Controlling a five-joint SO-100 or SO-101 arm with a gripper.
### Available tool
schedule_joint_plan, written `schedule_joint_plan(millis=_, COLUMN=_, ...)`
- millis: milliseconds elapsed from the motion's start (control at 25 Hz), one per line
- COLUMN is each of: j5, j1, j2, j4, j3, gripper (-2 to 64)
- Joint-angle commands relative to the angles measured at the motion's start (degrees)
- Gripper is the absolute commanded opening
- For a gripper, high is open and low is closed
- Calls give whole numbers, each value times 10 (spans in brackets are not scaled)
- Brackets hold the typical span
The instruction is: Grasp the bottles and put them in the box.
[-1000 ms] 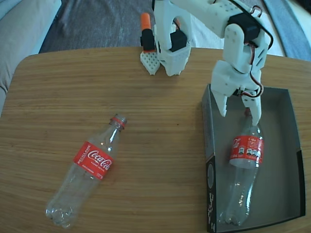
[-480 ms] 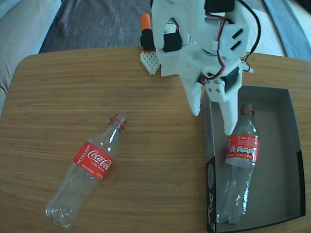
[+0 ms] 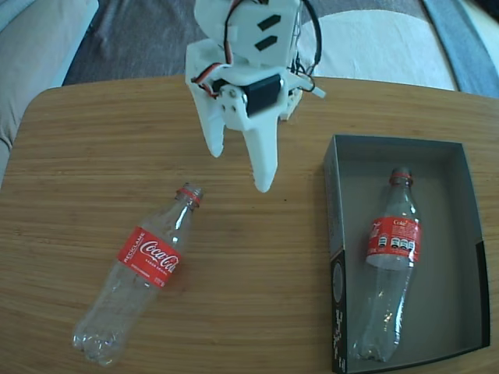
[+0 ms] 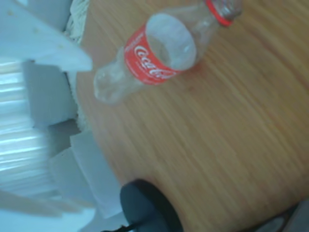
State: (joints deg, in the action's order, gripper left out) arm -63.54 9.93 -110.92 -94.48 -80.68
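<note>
Fixed view: 2 bottles, 1 in box [image 3: 468, 234] (bottle [image 3: 388, 273]), 1 on table [image 3: 144, 276]; gripper [image 3: 240, 170] spread apart, empty.

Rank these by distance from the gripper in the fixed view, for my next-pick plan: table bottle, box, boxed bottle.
From the open gripper:
1. Table bottle, neck lower left of the fingertips.
2. Box, near wall to the right.
3. Boxed bottle, inside, beyond that wall.

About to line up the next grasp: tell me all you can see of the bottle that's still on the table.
The bottle is clear plastic, empty-looking and capless, with a red neck ring and a red Coca-Cola label round its middle. In the fixed view it lies on its side on the wooden table, diagonal, neck up-right, base toward the lower left edge. Nothing but the table touches it; the open end effector hangs apart, up-right of its neck.
</note>
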Motion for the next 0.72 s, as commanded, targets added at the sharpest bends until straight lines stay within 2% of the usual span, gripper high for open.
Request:
schedule_joint_plan(millis=0, j5=-75, j1=42, j2=-32, j4=-38, j3=-28, gripper=332)
schedule_joint_plan(millis=200, j5=-180, j1=65, j2=-54, j4=-37, j3=-112, gripper=332)
schedule_joint_plan(millis=360, j5=-221, j1=64, j2=-49, j4=-36, j3=-163, gripper=332)
schedule_joint_plan(millis=680, j5=-240, j1=80, j2=-45, j4=57, j3=-224, gripper=332)
